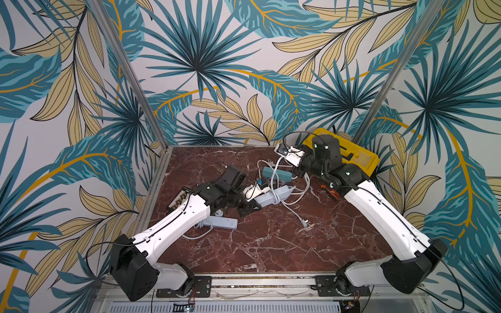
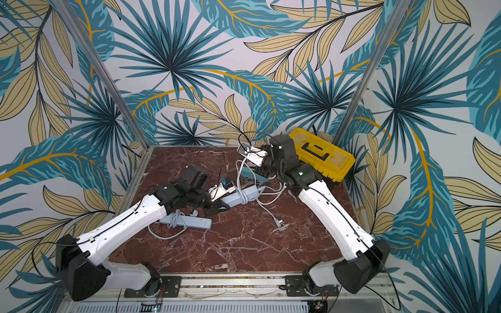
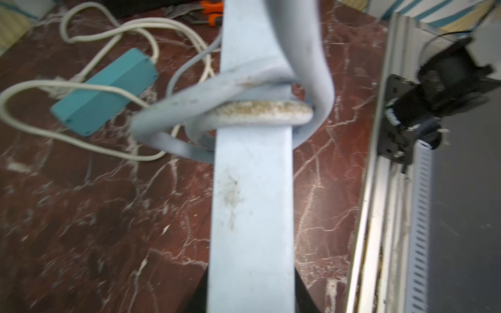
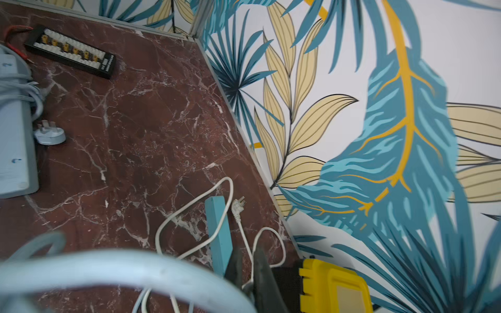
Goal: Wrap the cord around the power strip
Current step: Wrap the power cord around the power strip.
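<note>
The pale grey power strip (image 1: 271, 197) (image 2: 242, 195) (image 3: 252, 206) is lifted at one end above the marble floor, with my left gripper (image 1: 250, 204) (image 3: 250, 303) shut on that end. Its grey cord (image 3: 244, 112) (image 4: 122, 267) loops around the strip's middle. From there the cord rises in an arc (image 1: 277, 168) to my right gripper (image 1: 295, 171) (image 2: 259, 171) (image 4: 248, 281), which is shut on it above the far side of the floor. The cord's loose end with the plug (image 1: 305, 223) (image 2: 279, 223) lies on the floor nearer the front.
A second grey strip (image 1: 222, 222) (image 2: 187, 220) (image 4: 13, 122) with bundled cord lies under my left forearm. A teal strip (image 1: 276, 173) (image 3: 105, 92) (image 4: 218, 233) with a white cord lies below my right gripper. A yellow toolbox (image 1: 349, 157), orange pliers (image 1: 329, 191) and a black connector board (image 1: 180, 199) line the edges.
</note>
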`<state>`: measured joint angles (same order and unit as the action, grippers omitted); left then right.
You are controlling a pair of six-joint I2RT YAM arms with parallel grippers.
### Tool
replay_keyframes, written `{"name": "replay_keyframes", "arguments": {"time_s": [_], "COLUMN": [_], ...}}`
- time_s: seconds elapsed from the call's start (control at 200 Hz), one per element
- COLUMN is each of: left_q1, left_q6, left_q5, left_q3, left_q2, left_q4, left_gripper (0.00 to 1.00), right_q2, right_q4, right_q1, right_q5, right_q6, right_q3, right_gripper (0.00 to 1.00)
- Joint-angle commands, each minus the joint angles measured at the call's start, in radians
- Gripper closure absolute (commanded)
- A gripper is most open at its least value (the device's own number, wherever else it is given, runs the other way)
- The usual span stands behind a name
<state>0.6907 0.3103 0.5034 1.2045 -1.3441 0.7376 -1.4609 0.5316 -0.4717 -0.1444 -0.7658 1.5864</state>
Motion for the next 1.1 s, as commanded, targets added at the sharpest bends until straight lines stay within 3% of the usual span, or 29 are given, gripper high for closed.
{"name": "replay_keyframes", "arguments": {"time_s": [0.0,0.13,0.25,0.3,0.401,0.621,0.796,1.096], "left_q1": [0.044,0.047,0.036,0.035,0.022,-0.001,-0.002,-0.002], "left_q6": [0.082,0.035,0.003,-0.010,-0.058,-0.158,-0.225,-0.342], "left_q5": [0.297,0.397,0.448,0.443,0.411,0.230,0.167,0.093], "left_q3": [0.004,0.100,0.178,0.205,0.227,0.272,0.339,0.401], "left_q2": [0.044,0.076,0.099,0.104,0.120,0.113,0.089,0.033], "left_q4": [0.059,0.059,0.053,0.048,-0.009,-0.089,-0.113,-0.155], "left_gripper": [1.00,1.00,1.00,1.00,1.00,1.00,1.00,1.00], "right_q2": [-0.106,-0.218,-0.246,-0.249,-0.268,-0.299,-0.315,-0.401], "right_q4": [0.021,-0.052,-0.298,-0.432,-0.521,-0.718,-0.901,-1.054], "right_q1": [0.072,0.138,0.180,0.190,0.194,0.193,0.191,0.155], "right_q5": [-0.248,-0.463,-0.579,-0.567,-0.528,-0.420,-0.319,-0.190], "right_q6": [0.131,0.303,0.509,0.584,0.634,0.729,0.814,0.963], "right_q3": [0.117,0.123,-0.008,-0.073,-0.150,-0.301,-0.414,-0.409], "right_gripper": [1.00,0.91,0.66,0.56,0.45,0.29,0.25,0.17]}}
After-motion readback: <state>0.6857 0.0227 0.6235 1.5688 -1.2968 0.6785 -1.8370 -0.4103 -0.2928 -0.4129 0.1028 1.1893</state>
